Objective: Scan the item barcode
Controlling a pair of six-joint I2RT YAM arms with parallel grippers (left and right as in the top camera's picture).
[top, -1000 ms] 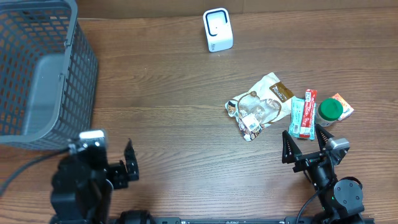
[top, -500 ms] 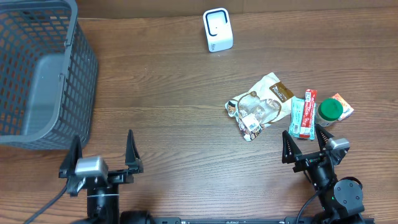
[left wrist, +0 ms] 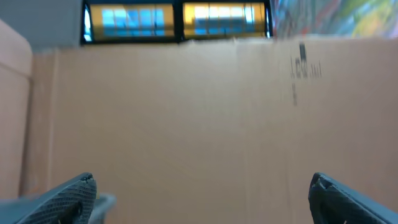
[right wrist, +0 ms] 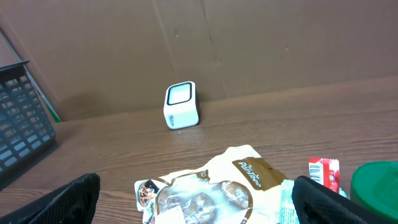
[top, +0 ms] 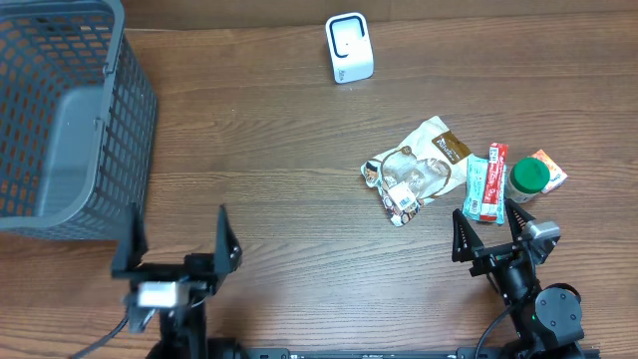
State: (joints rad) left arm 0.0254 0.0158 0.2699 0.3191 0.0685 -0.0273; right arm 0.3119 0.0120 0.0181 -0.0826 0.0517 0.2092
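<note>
The snack bag (top: 419, 170) lies on the table's (top: 279, 150) right side, just ahead and left of the right gripper (top: 485, 221), with its long axis slanting. The left gripper (top: 177, 214) is well apart from it. The jaws of both grippers stand spread and hold nothing.

The right claw (right wrist: 195, 180) is holding its 2 fingers (right wrist: 68, 200) wide apart at the lower corners. A white scanner (right wrist: 181, 106) is sitting near the worktop's (right wrist: 112, 146) far edge, by a cardboard wall (right wrist: 249, 43). A snack bag (right wrist: 214, 186), red packet (right wrist: 323, 171) and green lid (right wrist: 375, 186) are lying nearer, toward the right edge. A grey basket (right wrist: 22, 118) is showing at the left edge.
</note>
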